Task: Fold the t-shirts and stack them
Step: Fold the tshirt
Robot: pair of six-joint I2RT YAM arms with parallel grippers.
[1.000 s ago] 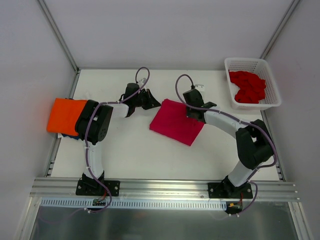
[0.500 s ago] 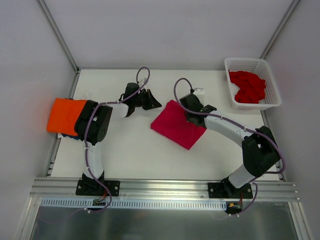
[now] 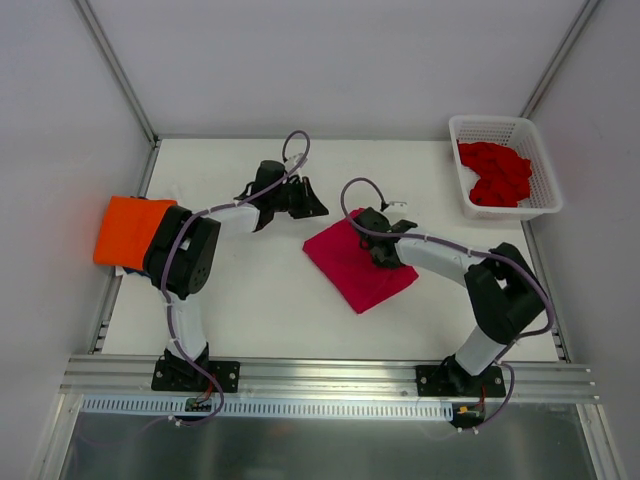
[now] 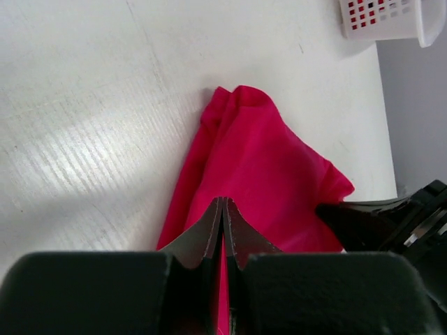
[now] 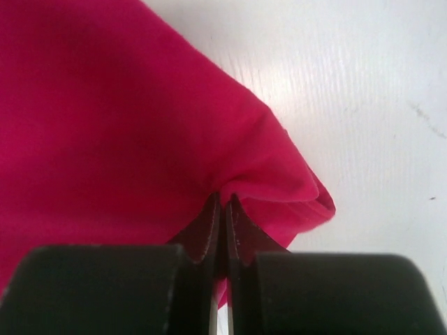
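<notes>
A folded crimson-pink t-shirt (image 3: 352,268) lies mid-table. My right gripper (image 3: 385,250) sits on its right part. In the right wrist view the gripper (image 5: 222,200) is shut, with a pucker of the shirt (image 5: 105,105) pinched at its tips. My left gripper (image 3: 318,209) is shut and holds nothing, just left of the shirt's far corner. In the left wrist view it (image 4: 223,202) points at the shirt (image 4: 265,160). A folded orange t-shirt (image 3: 130,229) lies at the left edge on a dark blue one (image 3: 137,272). Red t-shirts (image 3: 495,172) lie crumpled in the basket.
The white lattice basket (image 3: 465,128) stands at the far right corner and also shows in the left wrist view (image 4: 391,21). The right arm's black wrist (image 4: 391,220) is close beside the left gripper. Grey walls close in the table on three sides.
My right gripper has moved toward the near edge, dragging the crimson-pink shirt with it and turning it. My left gripper has shifted slightly right and farther back.
</notes>
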